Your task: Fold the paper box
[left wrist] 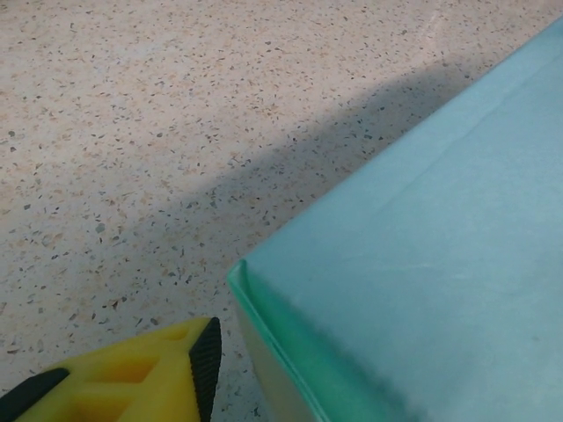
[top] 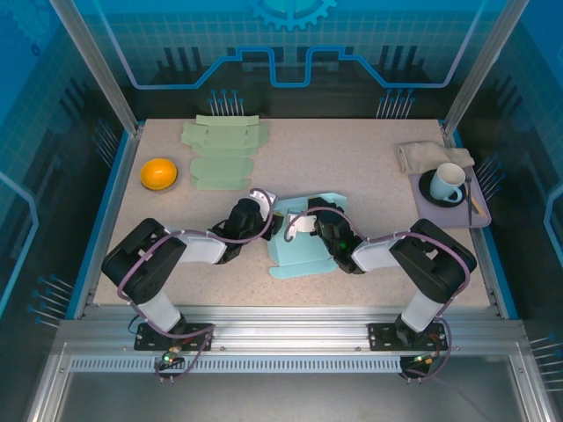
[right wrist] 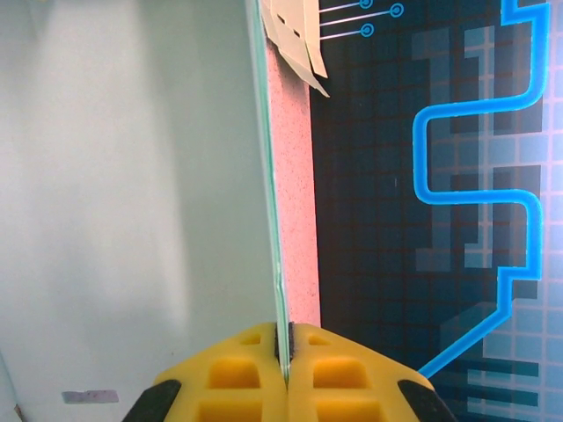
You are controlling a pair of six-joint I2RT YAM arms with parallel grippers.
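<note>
Right tool (right wrist: 283, 350) clenched on paper box (right wrist: 132, 176) wall; left tool (top: 266, 218) half open, empty. Wall may be torn if pulled askew.

The paper box (top: 303, 244) lies mid-table (top: 352, 158), between my left pincer (top: 271, 220) and right pincer (right wrist: 288, 338). Behind it, leftward, lie flat blanks (top: 222, 151), with a bowl (top: 159, 173) beside them. Far right, a tray (top: 479, 215) bears a cup (top: 449, 182), with a cloth (top: 427, 154) apparently behind.

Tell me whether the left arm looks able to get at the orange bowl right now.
Probably yes. The orange bowl sits on bare table on that arm's side, and nothing stands between it and the left gripper, at the corner of the paper box. The green sheets lie off to the side.
</note>
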